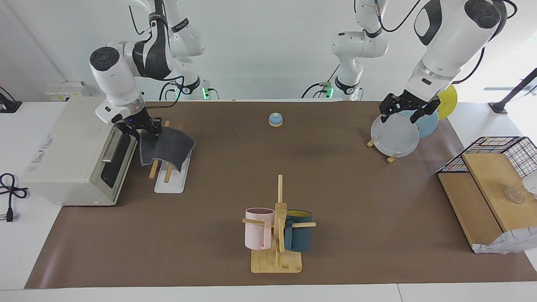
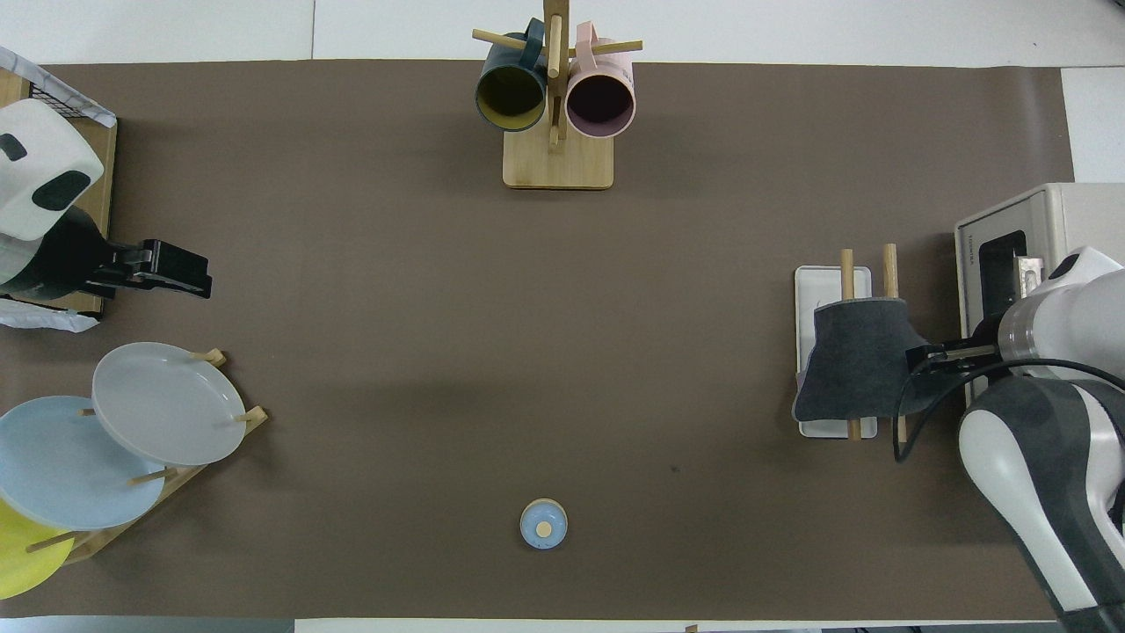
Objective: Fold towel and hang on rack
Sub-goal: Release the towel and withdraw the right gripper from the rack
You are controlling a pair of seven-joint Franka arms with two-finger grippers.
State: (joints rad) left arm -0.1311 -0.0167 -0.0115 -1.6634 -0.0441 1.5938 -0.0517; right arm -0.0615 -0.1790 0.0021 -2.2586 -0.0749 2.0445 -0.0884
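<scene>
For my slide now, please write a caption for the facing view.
Right gripper drapes the grey towel over the rack; left gripper waits above the plates.

Not much readable here honestly. The boxy white oven [image 1: 71,155] at the right arm's end of the table has some grey lettering on its top face, and in the overhead view there's a short line of dark print along the top edge of its front panel, looks like a brand name, but I can't make out the letters in either. Both arms carry small dark print on their white links, also illegible. Nothing else has labels or numbers.
</scene>
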